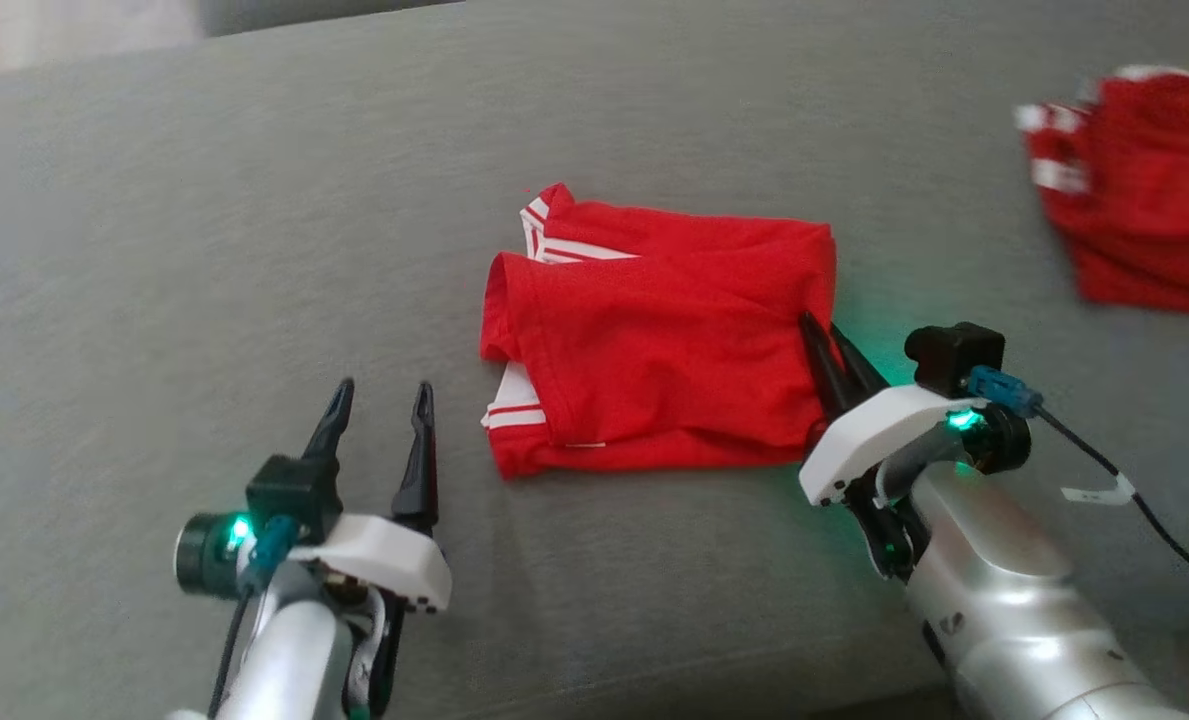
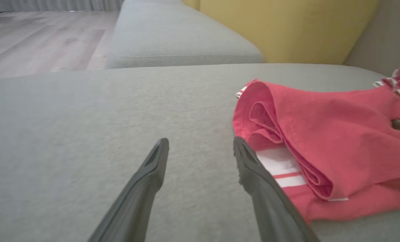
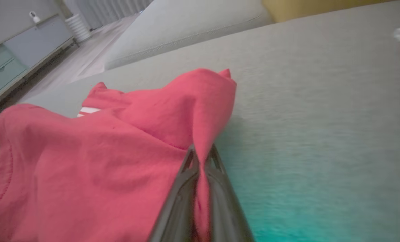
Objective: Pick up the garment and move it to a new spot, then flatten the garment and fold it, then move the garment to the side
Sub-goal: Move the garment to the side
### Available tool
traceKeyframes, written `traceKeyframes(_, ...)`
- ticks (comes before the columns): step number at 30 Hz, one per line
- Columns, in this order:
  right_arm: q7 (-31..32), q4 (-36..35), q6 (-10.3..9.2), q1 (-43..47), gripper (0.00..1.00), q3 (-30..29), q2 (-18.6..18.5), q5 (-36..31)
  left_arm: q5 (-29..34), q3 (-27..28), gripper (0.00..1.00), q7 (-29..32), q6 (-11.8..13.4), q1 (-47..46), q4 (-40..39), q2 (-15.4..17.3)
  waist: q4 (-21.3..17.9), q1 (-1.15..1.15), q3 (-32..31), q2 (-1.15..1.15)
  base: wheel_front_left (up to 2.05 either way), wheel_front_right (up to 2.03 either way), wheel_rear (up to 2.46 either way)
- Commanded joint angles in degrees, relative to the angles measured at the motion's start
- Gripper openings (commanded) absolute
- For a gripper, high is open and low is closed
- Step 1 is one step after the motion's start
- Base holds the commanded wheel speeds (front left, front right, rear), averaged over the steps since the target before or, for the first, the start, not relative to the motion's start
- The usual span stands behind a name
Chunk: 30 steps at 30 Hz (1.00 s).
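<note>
- Two robot arms reach forward over a grey sofa seat (image 1: 254, 180) in the head view. Each silver forearm ends in a white wrist housing with a green light lit.
- One folded red jersey, the garment (image 1: 654, 340), lies near the middle of the seat, between the two arms. It forms a rough rectangle of several layers, with white sleeve panels edged in red stripes peeking out along its left side.
- At the lower left, the left gripper (image 1: 384, 392) sits just beside the garment's near left corner. Its two dark fingers point up the view and stand wide apart over bare sofa fabric.
- From the left wrist, the left gripper (image 2: 200, 141) is spread low above the seat. The garment (image 2: 337, 134) lies to its right, its folded layers curling open at the edge. The nearer finger does not touch the white striped panel.
- From the lower right, the right forearm angles up and to the left, bringing the right gripper (image 1: 821, 325) to the garment's right edge with its fingers pressed together.
- From the right wrist, the right gripper (image 3: 203, 149) is clamped on a fold of the garment (image 3: 85, 161), and the red cloth rises in a small peak above the fingertips.
- Another red and white garment (image 1: 1144, 200) lies crumpled at the seat's far right, well apart from the folded one.
- Behind the seat stands a yellow cushion (image 2: 287, 30), with a wooden floor (image 2: 41, 37) beyond.
</note>
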Motion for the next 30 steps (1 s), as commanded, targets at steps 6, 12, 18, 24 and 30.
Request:
traceKeyframes(6, -0.8, -4.1, 0.37, 0.5, 0.00, 0.8, 0.3, 1.2, 1.6, 2.4, 1.00, -0.7, -0.7, -4.2, -1.0, 0.2, -15.1, 0.00, 1.2, 0.00, 0.00, 0.00, 0.00)
traceKeyframes(12, -0.8, -5.6, 0.37, 0.3, 0.00, -0.4, 0.3, 0.5, 2.8, 2.2, 1.00, -0.7, -1.5, -5.5, -0.5, 0.2, -20.6, 0.00, 3.2, 0.00, 0.00, 0.00, 0.00)
traceKeyframes(18, -0.8, -7.1, 0.37, -2.0, 0.00, -2.5, -0.8, -1.6, 3.9, 0.7, 1.00, -0.7, -2.2, -6.6, -0.3, 0.2, -20.7, 0.00, 4.9, 0.00, 0.00, 0.00, 0.00)
traceKeyframes(24, -0.6, -5.2, 0.37, -9.8, 0.00, -4.2, -5.0, -5.7, 4.4, -0.9, 1.00, -0.7, -2.6, -6.9, -0.1, 0.2, -16.6, 0.00, 6.6, 0.00, 0.00, 0.00, 0.00)
traceKeyframes(30, 0.4, 1.7, 0.37, -19.2, 0.00, -9.9, -11.2, -11.1, 4.7, -1.7, 1.00, -0.7, -2.5, -7.6, -0.5, 0.2, -11.6, 0.00, 8.5, 0.00, 0.00, 0.00, 0.00)
